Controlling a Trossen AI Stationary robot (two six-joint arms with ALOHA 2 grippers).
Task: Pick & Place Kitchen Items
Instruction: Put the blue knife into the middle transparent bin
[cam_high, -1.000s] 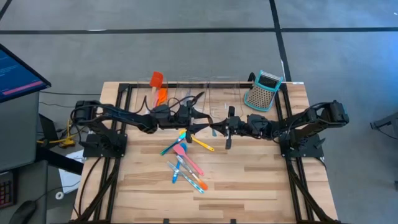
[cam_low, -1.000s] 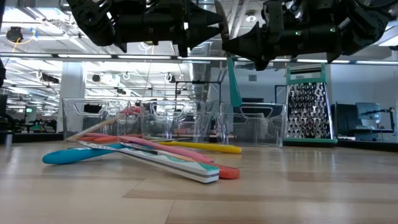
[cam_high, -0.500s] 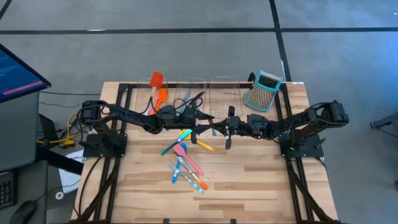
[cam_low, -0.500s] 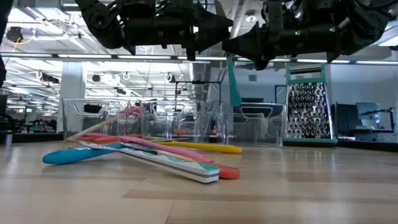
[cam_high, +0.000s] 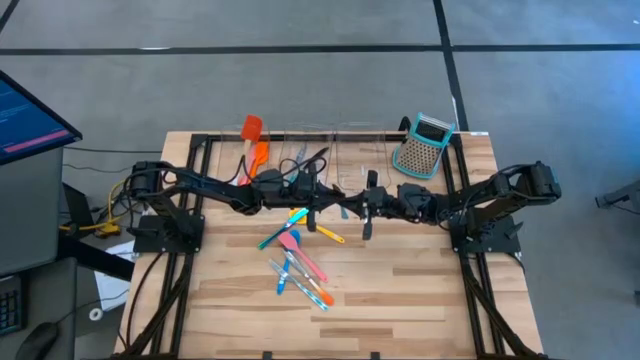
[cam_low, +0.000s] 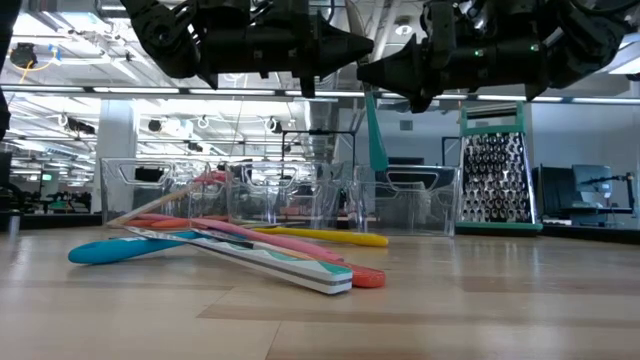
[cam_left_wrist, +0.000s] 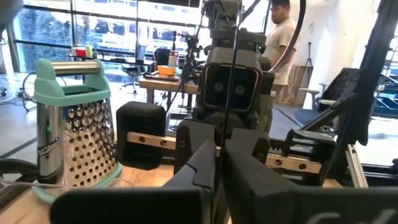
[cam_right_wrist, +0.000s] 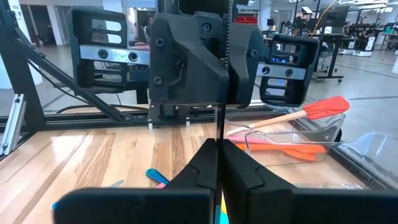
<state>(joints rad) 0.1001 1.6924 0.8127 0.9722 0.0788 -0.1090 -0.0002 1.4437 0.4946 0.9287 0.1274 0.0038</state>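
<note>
Both pincers hang pinched shut above the desk, tip to tip, holding a teal-handled utensil between them.

Nearest, loose utensils (cam_high: 298, 252) lie in a crossed heap on the desk (cam_high: 400, 290): teal, pink, blue and orange pieces, with a yellow spoon (cam_low: 330, 237) behind them. Above the heap's far edge the left pincer (cam_high: 318, 203) faces the right pincer (cam_high: 352, 205), just apart. Farther back stand three clear bins (cam_low: 280, 195); the left bin (cam_right_wrist: 298, 142) holds orange and red spatulas (cam_right_wrist: 311, 112), one handle leaning out over its rim. A box grater (cam_high: 422, 145) stands at the far right corner. A second ago the left pincer stood wide and farther left; now it is closed and nearer the right one.
</note>
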